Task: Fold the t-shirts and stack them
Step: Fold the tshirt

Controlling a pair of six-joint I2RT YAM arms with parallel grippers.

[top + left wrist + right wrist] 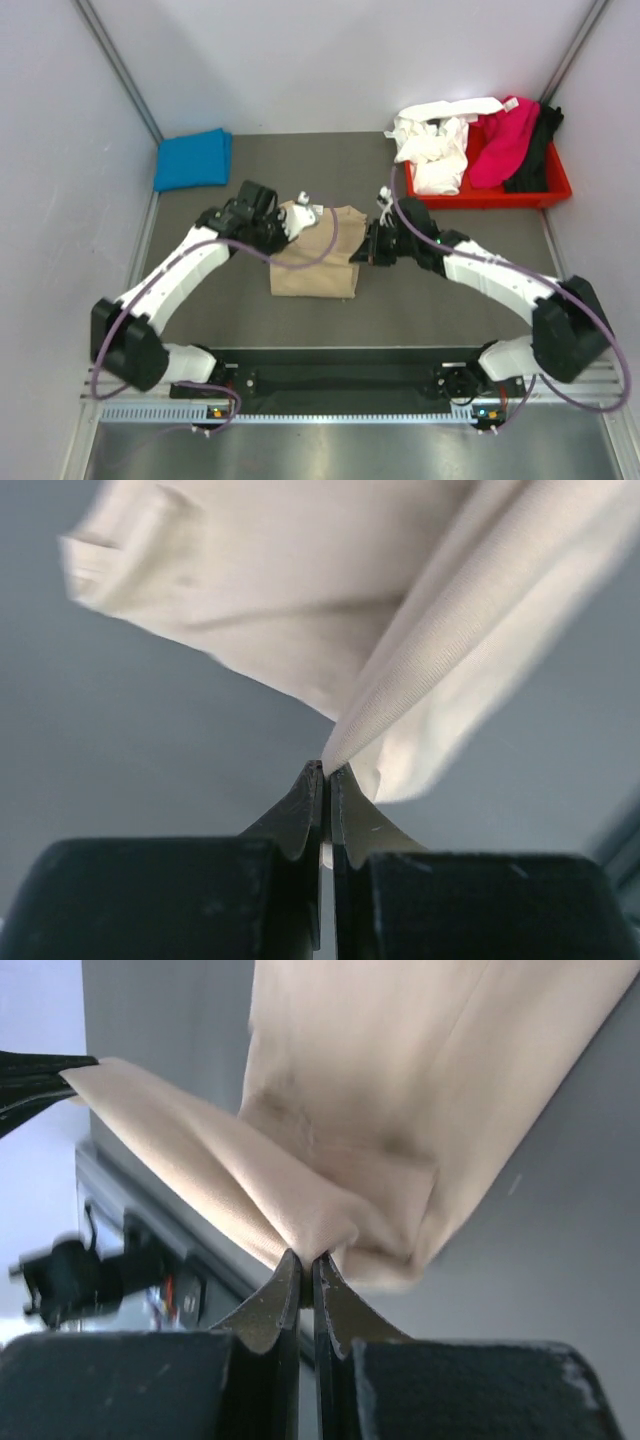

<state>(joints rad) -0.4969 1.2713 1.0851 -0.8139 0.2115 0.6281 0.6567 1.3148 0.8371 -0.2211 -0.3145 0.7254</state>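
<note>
Grey table (450, 300) between pale walls carries all the work. At its centre lies a tan cotton t-shirt (315, 265), already narrowed to a rough rectangle. The left hand (326, 770) is clamped on a ridge of it at the 10 o'clock corner. The right hand (306, 1258) is pinched tight on a bunched fold at its 3 o'clock edge. Both wrist views show the cloth raised off the table at those grips.

A bright blue cloth t-shirt (192, 159) lies at 10 o'clock near the far wall, well apart from the tan one. It looks folded into a compact pad, so one garment seems finished.

At 2 o'clock a red plastic tray (555, 185) holds a white t-shirt (435, 150), a magenta t-shirt (500, 145) and a black t-shirt (535, 150), all heaped and unfolded.

By this reading the task is under halfway. The tan fold must be completed and stacked on the blue, and three shirts remain.
</note>
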